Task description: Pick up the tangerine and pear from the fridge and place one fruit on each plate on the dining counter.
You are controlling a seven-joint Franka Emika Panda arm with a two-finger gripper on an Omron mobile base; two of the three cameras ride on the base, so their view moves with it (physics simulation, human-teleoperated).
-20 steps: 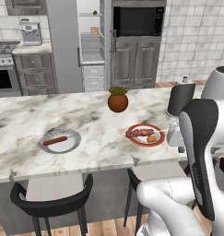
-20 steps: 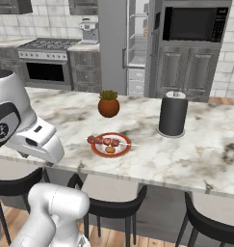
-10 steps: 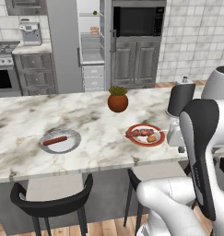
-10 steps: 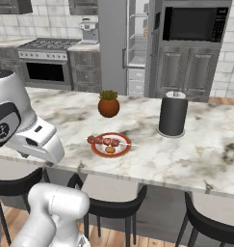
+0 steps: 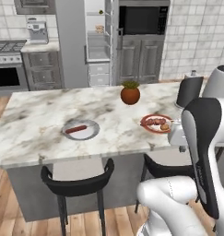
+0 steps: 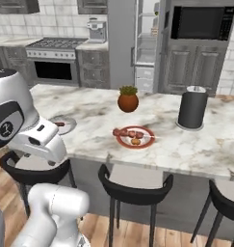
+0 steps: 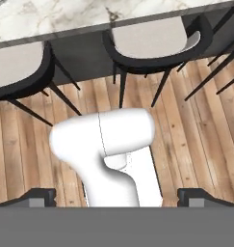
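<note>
The released claw (image 7: 116, 197) shows mere fingertips (image 7: 39, 197); fridge (image 5: 98, 41) contents too small to identify.

The counter (image 5: 49, 120) has a white-grey veined marble top. On it, toward the left, sits a pale grey plate (image 5: 81, 130) with a red stick on it. To the right, near the front edge, sits a red-rimmed plate (image 5: 156, 123) holding food. Farther back stand a potted plant (image 5: 130, 93) and, far right, a dark canister (image 5: 189, 91).
</note>
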